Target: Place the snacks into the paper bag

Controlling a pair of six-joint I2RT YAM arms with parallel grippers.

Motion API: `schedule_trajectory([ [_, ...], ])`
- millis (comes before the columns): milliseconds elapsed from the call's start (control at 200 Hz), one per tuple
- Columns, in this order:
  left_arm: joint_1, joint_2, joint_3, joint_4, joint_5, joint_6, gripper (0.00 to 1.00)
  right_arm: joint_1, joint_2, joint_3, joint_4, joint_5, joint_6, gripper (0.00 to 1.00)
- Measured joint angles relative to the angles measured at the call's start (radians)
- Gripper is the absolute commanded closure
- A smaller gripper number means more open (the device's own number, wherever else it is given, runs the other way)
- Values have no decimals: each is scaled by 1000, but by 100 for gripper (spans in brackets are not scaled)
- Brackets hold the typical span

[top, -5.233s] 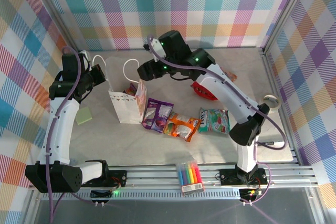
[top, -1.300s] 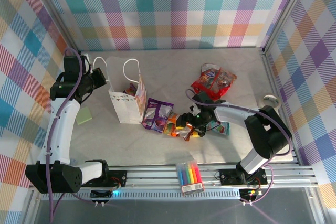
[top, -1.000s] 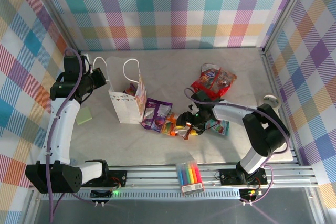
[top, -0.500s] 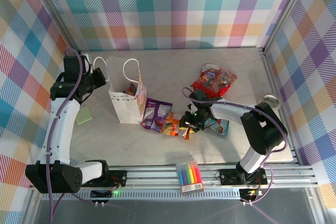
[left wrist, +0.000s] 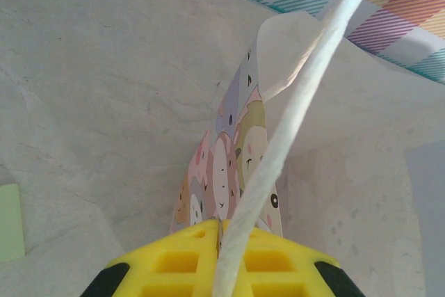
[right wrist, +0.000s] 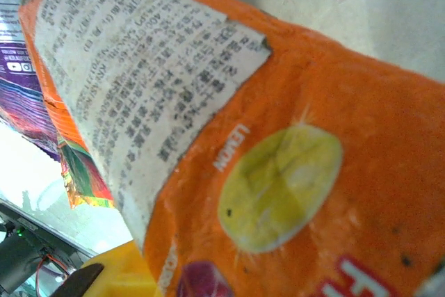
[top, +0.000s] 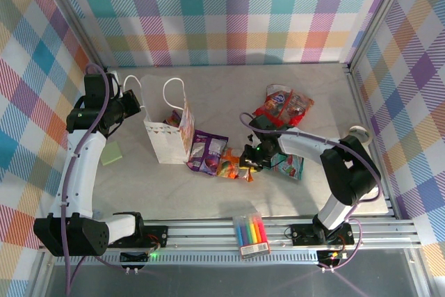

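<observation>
Orange snack pinched in my right gripper, touching purple snack; left gripper pinches paper bag handle; open table nearer me.

Close against my lens an orange snack packet lies tilted, its white printed label above a lemon picture, a purple packet at left, pale bench above, my tool's yellow finger below.
</observation>
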Motion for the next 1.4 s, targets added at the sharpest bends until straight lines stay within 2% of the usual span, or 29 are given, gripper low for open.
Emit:
schedule_trajectory([
  [630, 0, 0, 0, 0, 0, 0, 90, 0, -66, 108, -140, 117, -100, 84],
  [1400, 0, -4, 0, 0, 0, 0, 89, 0, -216, 285, -254, 251, -270, 84],
])
